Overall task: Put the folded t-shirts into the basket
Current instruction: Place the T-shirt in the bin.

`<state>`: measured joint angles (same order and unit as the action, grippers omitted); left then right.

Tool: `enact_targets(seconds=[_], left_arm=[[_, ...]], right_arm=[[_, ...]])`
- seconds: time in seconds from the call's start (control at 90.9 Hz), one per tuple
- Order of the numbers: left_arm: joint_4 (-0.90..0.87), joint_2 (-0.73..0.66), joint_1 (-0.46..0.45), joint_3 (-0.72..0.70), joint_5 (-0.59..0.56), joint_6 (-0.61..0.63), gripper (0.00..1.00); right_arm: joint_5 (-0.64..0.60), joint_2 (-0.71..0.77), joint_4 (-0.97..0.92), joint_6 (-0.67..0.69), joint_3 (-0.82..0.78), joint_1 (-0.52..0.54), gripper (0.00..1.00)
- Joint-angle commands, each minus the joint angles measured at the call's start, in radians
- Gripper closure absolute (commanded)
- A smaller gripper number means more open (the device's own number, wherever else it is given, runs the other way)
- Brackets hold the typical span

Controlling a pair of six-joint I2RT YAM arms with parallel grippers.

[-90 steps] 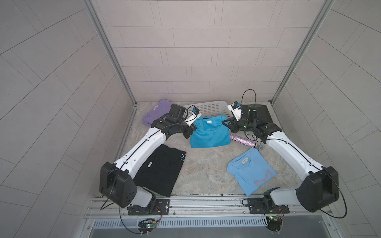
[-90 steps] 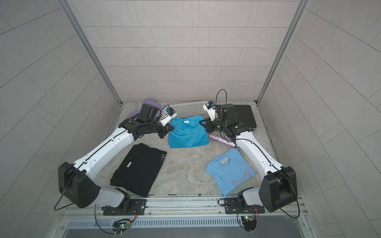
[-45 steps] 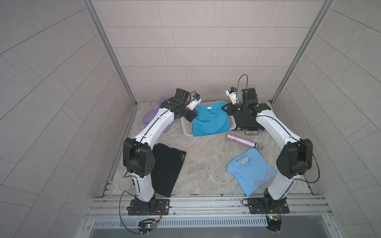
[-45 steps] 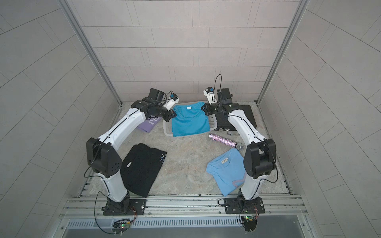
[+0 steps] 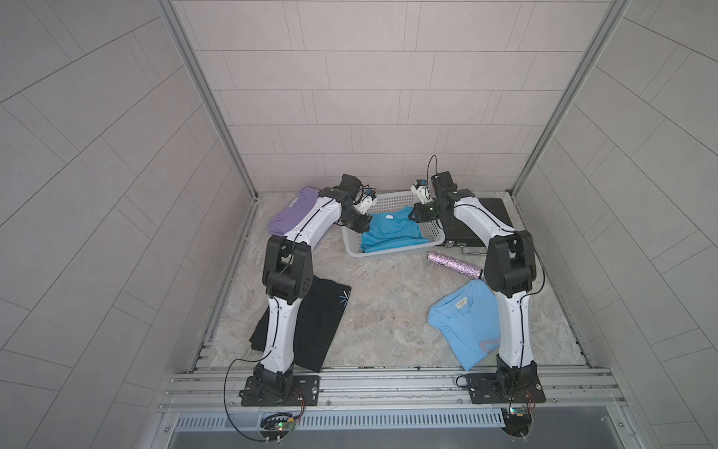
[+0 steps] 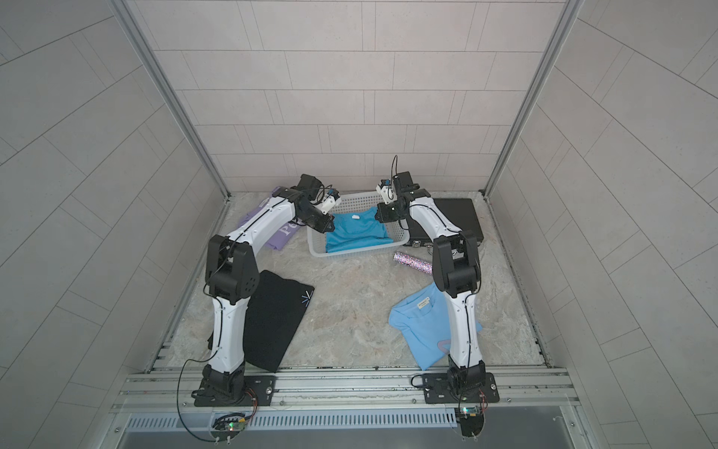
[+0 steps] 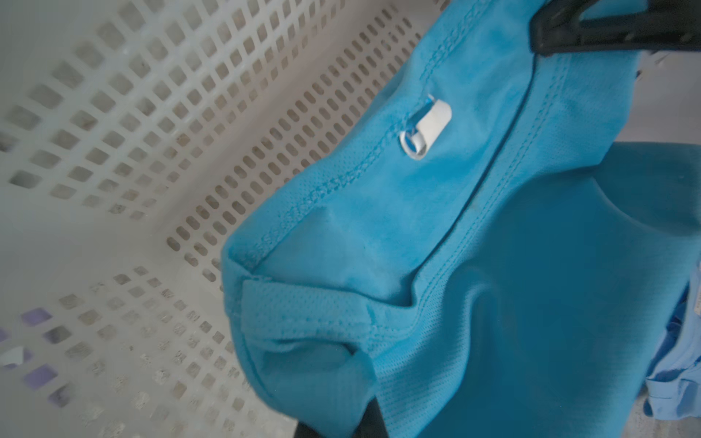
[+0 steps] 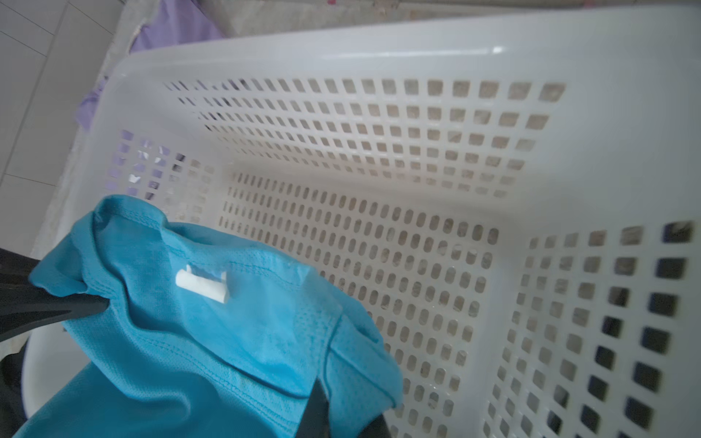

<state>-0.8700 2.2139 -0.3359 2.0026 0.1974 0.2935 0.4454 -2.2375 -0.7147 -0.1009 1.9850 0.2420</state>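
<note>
Lowering the teal shirt (image 5: pixel 392 237) into the basket (image 5: pixel 392 200) looks like the step in hand, the first of four placements. The left end effector (image 5: pixel 365 227) and the right end effector (image 5: pixel 419 215) are each clamped on a shoulder of the shirt, one at either end of the collar. The wrist views show dark fingers pinching the cloth on both sides of the white neck tag (image 8: pixel 201 284).

Most of the shirt hangs inside the basket, with its hem near the front wall. The collar end is held up off the perforated floor, which shows bare beyond it. Whether the hem rests on the floor or rides against the front rim is hard to tell in the top views.

The next move calls for both arms to sink together and carry the collar toward the far wall, so the cloth lies flat. Then both end effectors should open at the same time and lift straight up, clear of the rim. An uneven release might tug the fold loose.

Three shirts lie outside on the desk (image 5: pixel 388 311). The lilac shirt (image 5: pixel 289 215) is just beside the basket under the left arm. The black shirt (image 5: pixel 311 322) and the light blue shirt (image 5: pixel 462 326) sit near the arm bases. A black case (image 5: pixel 491 217) and a glittery tube (image 5: pixel 454 265) lie near the basket and play no part.
</note>
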Motion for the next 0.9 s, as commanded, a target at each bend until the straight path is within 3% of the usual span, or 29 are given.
enact_targets(seconds=[0.0,0.374,0.55,0.737,0.891], left_arm=[[-0.029,0.047,0.006,0.046,-0.028,-0.002,1.00],[0.034,0.110,0.010,0.071,-0.092,0.017,1.00],[0.059,0.137,0.010,0.083,-0.145,0.028,0.95],[0.065,0.129,0.010,0.083,-0.164,0.013,0.65],[0.067,0.085,0.009,0.082,-0.173,-0.006,0.53]], right_arm=[[-0.031,-0.037,-0.036,0.015,0.077,0.000,1.00],[-0.065,-0.146,-0.009,0.059,0.186,0.002,1.00],[-0.079,-0.184,-0.036,0.078,0.240,0.002,0.98],[-0.093,-0.187,-0.057,0.091,0.274,0.002,0.72],[-0.087,-0.158,-0.077,0.102,0.307,0.002,0.62]])
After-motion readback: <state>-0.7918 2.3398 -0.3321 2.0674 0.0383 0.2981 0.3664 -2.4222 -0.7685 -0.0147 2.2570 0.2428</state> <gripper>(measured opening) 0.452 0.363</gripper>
